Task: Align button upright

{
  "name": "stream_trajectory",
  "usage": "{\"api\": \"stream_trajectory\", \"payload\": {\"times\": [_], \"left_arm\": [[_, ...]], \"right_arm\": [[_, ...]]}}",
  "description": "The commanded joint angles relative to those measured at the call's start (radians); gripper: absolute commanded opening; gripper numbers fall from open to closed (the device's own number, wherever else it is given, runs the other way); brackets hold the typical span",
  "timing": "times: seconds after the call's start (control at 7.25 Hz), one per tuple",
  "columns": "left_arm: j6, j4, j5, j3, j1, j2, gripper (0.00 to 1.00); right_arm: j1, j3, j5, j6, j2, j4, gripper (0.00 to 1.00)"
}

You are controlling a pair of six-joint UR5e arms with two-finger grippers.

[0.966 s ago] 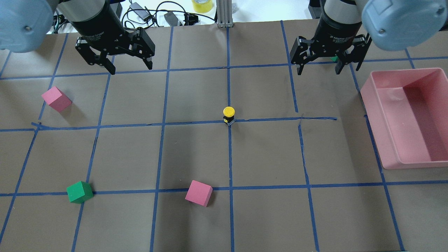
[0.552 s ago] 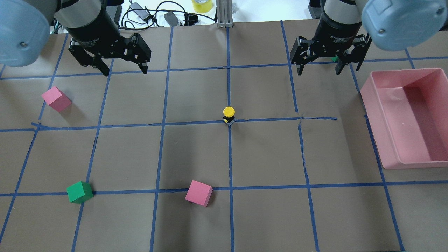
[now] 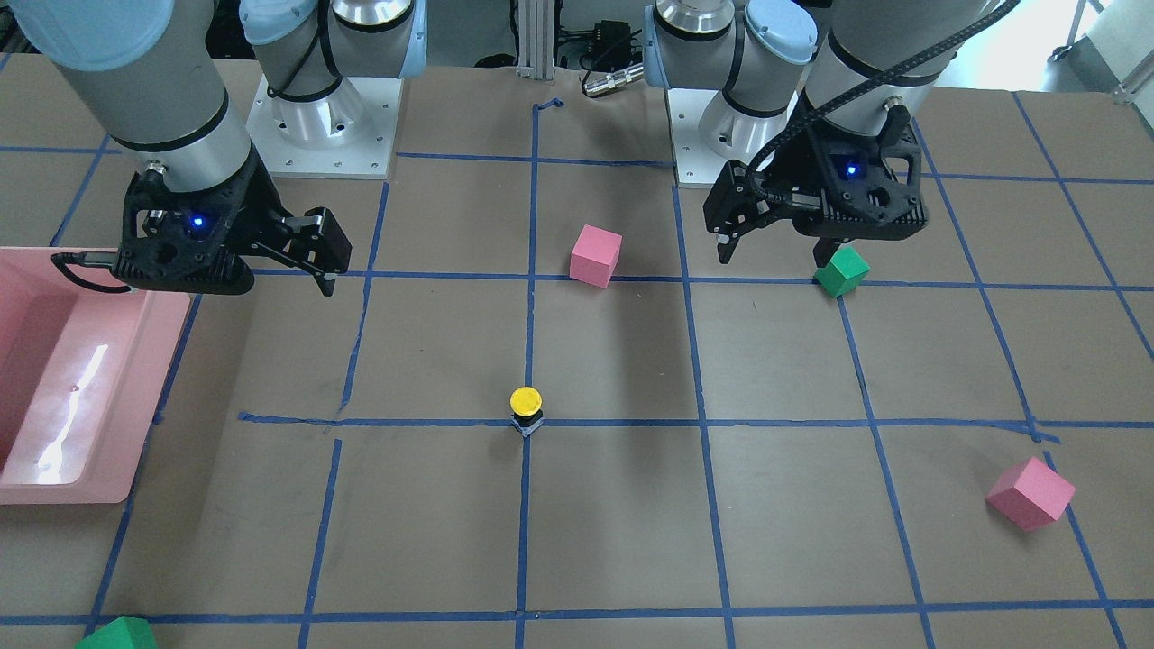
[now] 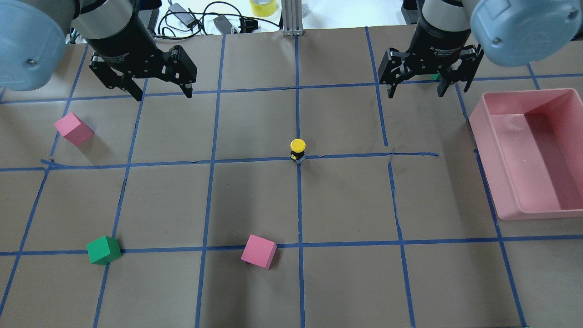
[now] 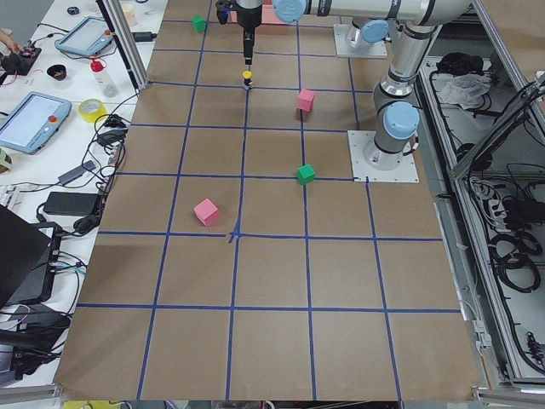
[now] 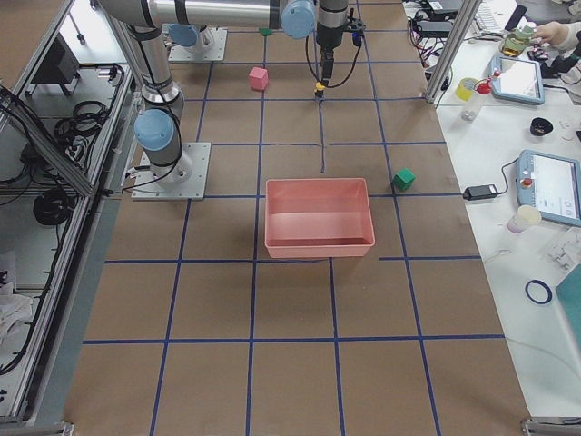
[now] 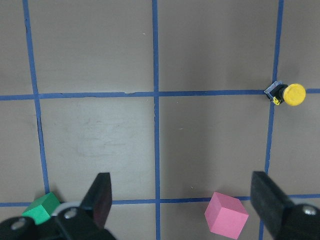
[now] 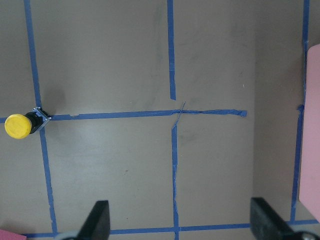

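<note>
You see button (image 4: 297, 149) upright on tabletop (image 4: 255, 200); left end effector (image 4: 161, 94), right end effector (image 4: 415, 94) both wide, well apart from it.

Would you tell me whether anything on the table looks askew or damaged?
The button stands upright on a tape crossing. Only the blue tape beside it looks odd: wrinkled, one strip stopping short of the crossing.

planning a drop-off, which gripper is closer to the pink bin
Right. The right gripper hangs just off the pink bin's far corner; the left gripper is across the table.
</note>
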Motion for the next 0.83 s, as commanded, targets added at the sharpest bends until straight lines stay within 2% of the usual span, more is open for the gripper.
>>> {"api": "stream_trajectory", "payload": {"times": [0.0, 0.69], "left_arm": [[-0.001, 0.0, 0.001, -0.002, 0.0, 0.0, 1.0], [0.001, 0.0, 0.001, -0.025, 0.0, 0.011, 1.0]], "right_arm": [[0.0, 0.0, -0.001, -0.002, 0.001, 0.0, 1.0], [0.0, 0.0, -0.003, -0.006, 0.0, 0.0, 1.0]]}}
